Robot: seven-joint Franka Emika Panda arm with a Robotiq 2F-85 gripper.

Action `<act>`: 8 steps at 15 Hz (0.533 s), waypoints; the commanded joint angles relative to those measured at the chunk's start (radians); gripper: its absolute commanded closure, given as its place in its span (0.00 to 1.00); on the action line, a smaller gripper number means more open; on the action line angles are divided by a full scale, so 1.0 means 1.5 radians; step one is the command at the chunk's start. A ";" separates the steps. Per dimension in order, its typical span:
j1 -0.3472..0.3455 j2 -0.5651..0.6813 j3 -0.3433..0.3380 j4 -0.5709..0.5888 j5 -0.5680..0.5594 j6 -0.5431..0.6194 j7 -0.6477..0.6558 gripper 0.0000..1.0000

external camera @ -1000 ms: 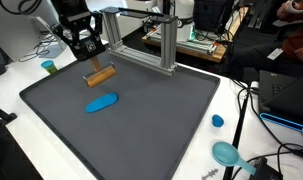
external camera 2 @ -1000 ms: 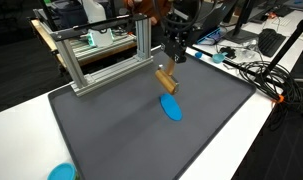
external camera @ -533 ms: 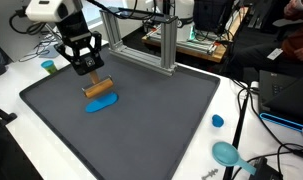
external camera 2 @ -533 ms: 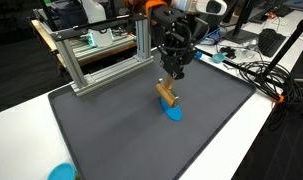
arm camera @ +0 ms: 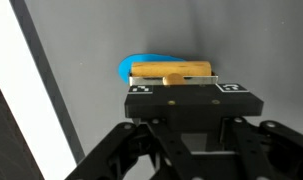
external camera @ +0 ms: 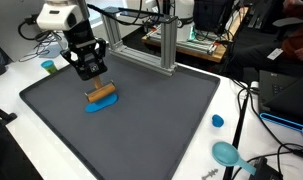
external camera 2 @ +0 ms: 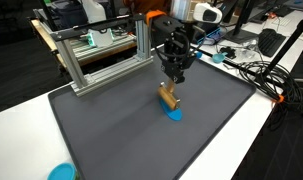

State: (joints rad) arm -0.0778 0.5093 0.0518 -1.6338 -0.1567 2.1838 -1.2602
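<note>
Wrist view shows the wooden cylinder held across the blue piece (arm camera: pixel 139 66), covering most of it, so that only one rounded end of the blue piece sticks out. The black gripper body fills the lower part of that view and comes right up to the cylinder's near edge. In an exterior view the gripper (external camera: pixel 90 75) hangs just above the blue piece, its fingers (external camera 2: pixel 172 73) pointing down at the cylinder. The fingers are holding the cylinder by its handle. The blue piece lies on a dark grey mat (external camera: pixel 161 120) that covers the white bench (external camera: pixel 9 100). An aluminium frame (external camera: pixel 166 40) stands well beyond the blue piece, at the mat's far edge.
</note>
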 commanded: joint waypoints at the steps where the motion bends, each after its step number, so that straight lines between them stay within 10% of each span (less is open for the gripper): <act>1: 0.000 0.000 0.000 0.001 0.000 -0.003 0.000 0.79; 8: -0.012 0.041 0.009 0.021 0.021 -0.001 -0.014 0.79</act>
State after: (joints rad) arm -0.0796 0.5404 0.0523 -1.6313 -0.1567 2.1847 -1.2605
